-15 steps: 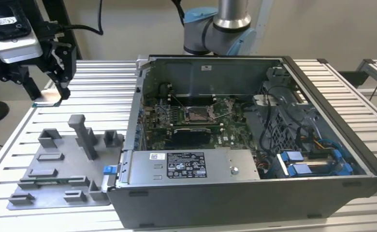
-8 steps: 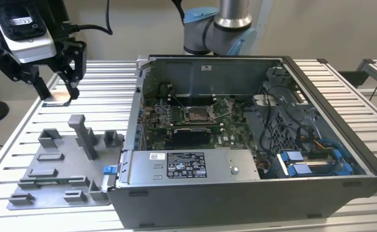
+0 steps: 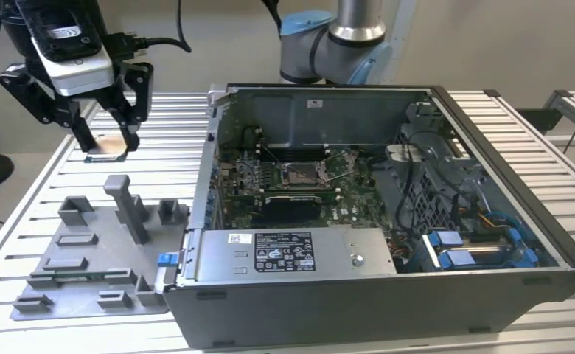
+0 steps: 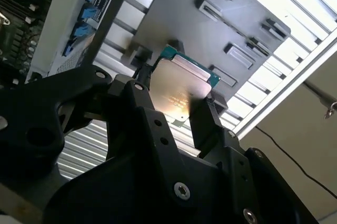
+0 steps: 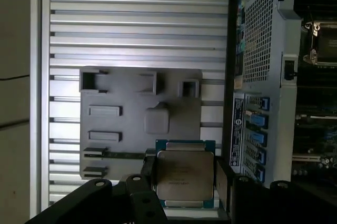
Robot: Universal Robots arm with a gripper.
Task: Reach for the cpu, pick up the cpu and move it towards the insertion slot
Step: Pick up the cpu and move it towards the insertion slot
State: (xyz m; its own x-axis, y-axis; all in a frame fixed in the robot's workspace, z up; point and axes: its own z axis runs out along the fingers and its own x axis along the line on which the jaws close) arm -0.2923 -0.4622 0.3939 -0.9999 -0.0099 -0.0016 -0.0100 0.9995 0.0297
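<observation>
Tool (image 3: 107,142) is seen in the exterior view clenched on the cpu (image 3: 108,151), raised above the table (image 3: 169,173); the insertion slot (image 3: 302,175) lies well apart toward that view's right, inside the open case (image 3: 317,317). In the second wrist view, the cpu (image 4: 181,90) is gripped flat by opposite edges. In the first wrist view, it is held over the grey fixture plate (image 5: 131,129).

We see the gripper (image 3: 105,141) in the upper left of the exterior view, hanging fingers-down below a pale grey wrist (image 3: 71,70). Its two black fingers (image 3: 128,133) are clamped on opposite edges of the cpu (image 3: 107,150), as both wrist views show. The arm (image 3: 342,33) rises as a column at top centre.
</observation>
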